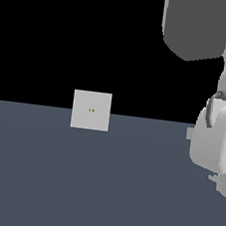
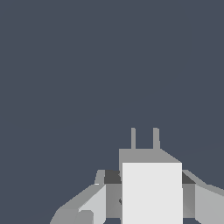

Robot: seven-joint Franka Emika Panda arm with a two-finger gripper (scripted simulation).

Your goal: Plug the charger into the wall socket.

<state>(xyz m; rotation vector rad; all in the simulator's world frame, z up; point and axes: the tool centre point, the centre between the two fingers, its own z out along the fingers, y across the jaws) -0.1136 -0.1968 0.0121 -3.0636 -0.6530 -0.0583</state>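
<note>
The wall socket (image 1: 91,110) is a light-grey square plate with two tiny orange dots at its centre. It stands upright at the far edge of the floor, in the exterior view's left half. The charger (image 2: 152,192) is an off-white block with a grey stepped front and two thin prongs. In the wrist view it sits between my fingers. My gripper (image 2: 151,186) is shut on it, a finger (image 2: 87,205) flanking each side with no gap. In the exterior view my gripper (image 1: 219,182) is at the right edge, well right of the socket, and hides most of the charger.
A dark blue-grey floor (image 1: 76,181) fills the lower half of the exterior view and all of the wrist view's background. The arm's large grey link (image 1: 196,25) hangs at the upper right. A small pale bit (image 1: 189,133) juts from the hand's left side.
</note>
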